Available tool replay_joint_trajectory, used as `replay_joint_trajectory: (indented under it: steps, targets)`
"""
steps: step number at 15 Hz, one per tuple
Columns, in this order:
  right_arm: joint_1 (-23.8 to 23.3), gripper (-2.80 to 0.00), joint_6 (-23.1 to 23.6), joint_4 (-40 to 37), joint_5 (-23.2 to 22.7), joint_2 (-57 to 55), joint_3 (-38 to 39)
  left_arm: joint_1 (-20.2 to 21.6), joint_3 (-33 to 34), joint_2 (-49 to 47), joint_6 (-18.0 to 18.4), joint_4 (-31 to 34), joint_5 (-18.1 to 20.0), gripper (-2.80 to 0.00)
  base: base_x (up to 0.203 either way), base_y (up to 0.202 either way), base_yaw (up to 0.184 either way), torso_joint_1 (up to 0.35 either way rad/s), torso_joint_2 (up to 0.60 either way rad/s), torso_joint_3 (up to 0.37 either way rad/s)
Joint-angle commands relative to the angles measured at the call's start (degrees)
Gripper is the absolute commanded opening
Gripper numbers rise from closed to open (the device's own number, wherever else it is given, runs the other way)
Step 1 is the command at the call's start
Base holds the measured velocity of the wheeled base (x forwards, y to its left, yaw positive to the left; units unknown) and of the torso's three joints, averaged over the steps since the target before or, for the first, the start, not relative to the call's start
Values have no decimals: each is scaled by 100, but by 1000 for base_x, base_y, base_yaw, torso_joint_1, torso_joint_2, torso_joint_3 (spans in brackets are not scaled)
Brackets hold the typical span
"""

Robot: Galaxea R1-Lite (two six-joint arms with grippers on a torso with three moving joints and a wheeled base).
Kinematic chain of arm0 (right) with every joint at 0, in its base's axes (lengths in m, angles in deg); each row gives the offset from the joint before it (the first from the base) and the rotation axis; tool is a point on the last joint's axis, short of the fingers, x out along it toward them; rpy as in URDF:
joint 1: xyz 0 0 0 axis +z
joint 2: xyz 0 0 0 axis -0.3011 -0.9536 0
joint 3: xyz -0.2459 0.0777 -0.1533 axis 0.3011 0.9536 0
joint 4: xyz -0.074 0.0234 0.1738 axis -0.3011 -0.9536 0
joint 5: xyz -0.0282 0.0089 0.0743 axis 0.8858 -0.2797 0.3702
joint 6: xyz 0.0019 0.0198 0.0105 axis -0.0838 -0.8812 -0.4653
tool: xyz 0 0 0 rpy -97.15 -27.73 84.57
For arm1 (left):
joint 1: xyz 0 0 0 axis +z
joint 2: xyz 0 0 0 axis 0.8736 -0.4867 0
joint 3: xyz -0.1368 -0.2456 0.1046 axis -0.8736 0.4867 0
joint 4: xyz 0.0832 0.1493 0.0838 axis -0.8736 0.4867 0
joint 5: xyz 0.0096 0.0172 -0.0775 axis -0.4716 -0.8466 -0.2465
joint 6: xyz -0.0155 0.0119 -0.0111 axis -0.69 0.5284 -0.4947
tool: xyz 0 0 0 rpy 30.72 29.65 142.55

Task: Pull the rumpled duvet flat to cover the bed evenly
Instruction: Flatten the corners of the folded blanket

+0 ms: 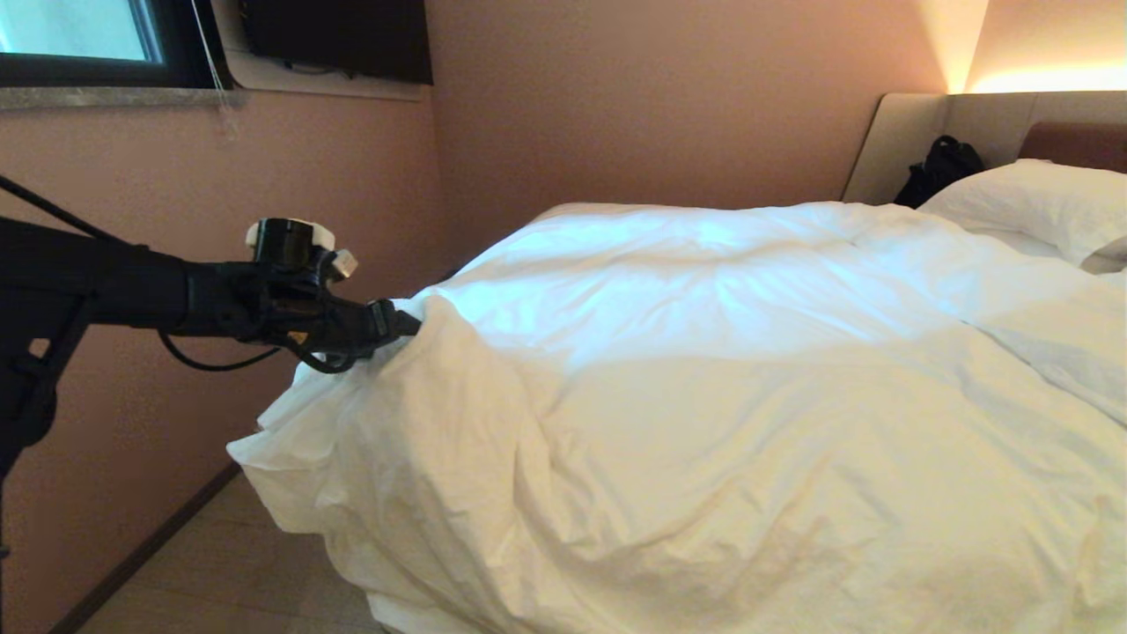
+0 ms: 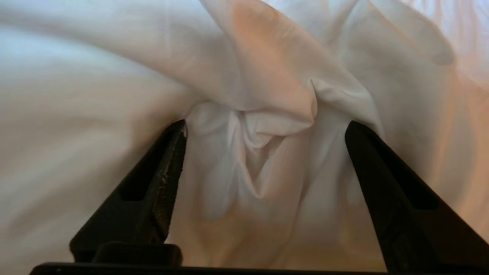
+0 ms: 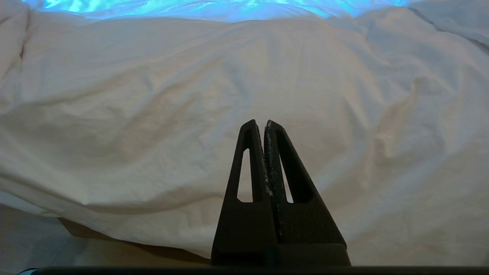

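The left claw stands released, a bunched peak of the duvet between its jaws. That corner of the bed lies nearest it. The right claw is clenched empty, parked over the duvet's near edge.

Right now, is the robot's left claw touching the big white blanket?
Touching. In the left wrist view the open left gripper has bunched duvet between its fingers, pressing against the fingertips.

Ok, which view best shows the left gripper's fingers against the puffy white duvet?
The left wrist view: the left gripper stands open around a bunched fold of the white duvet. The head view shows it side-on at the duvet's corner; the right wrist view misses it.
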Motion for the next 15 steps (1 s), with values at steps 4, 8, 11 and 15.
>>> replay_joint_trajectory:
  steps: [4, 8, 11, 15]
  targets:
    - [4, -280, 5, 0, 0, -7, 1, 76, 231, 608, -7, 4, -4, 0, 0, 0, 0, 0, 0, 0]
    - [4, -280, 5, 0, 0, -7, 1, 253, 283, 570, -29, -5, 31, 0, 0, 0, 0, 0, 0, 0]
    - [4, -280, 5, 0, 0, -7, 1, 420, 439, 924, -60, -4, 29, 0, 0, 0, 0, 0, 0, 0]
    - [-4, -280, 5, 0, 0, -7, 1, 757, 945, 1500, -30, 4, 1, 0, 0, 0, 0, 0, 0, 0]
